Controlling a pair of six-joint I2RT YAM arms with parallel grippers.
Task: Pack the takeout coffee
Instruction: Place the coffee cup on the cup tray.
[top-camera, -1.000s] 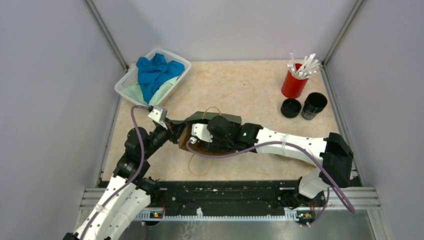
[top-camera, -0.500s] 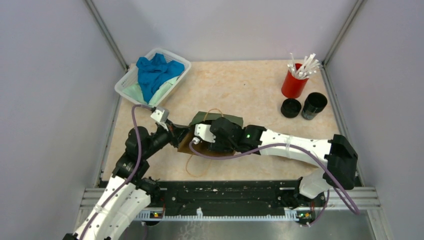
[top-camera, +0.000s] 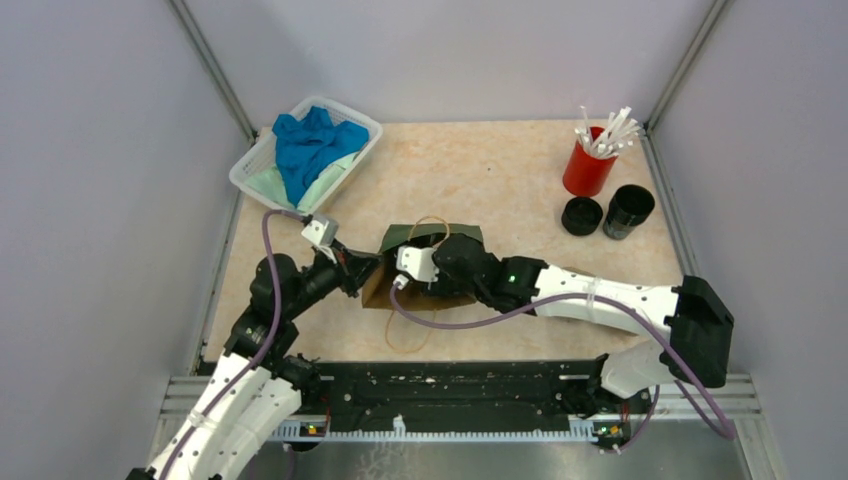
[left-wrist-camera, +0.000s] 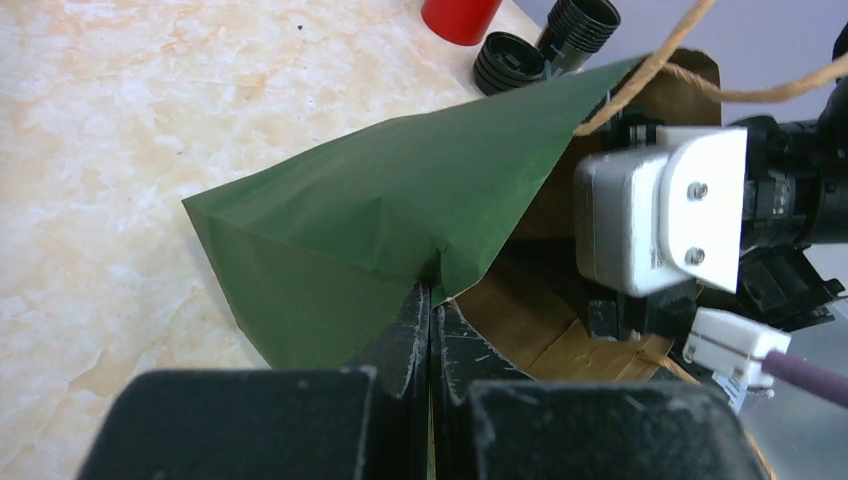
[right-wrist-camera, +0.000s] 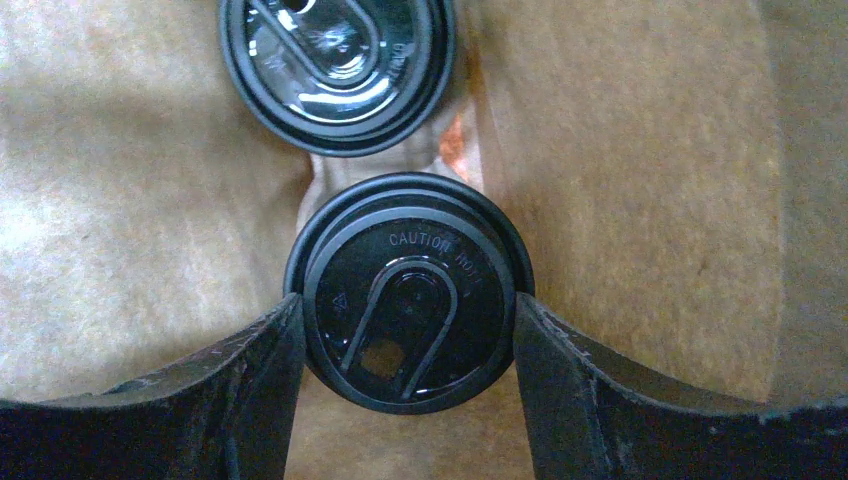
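Right arm (top-camera: 600, 295) farther right; glossy round lid (right-wrist-camera: 408, 290)

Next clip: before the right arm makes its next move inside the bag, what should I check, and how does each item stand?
1. The left gripper pinches the bag rim, mouth open: ok.
2. The right gripper has fingers against both sides of the held cup: ok.
3. Lid of the held cup seated flat: ok.
4. Clearance from the second cup: narrow gap, ok.
5. Held cup resting on the bottom: cannot tell.
6. All cups packed: not ok, a black cup stands on the table.
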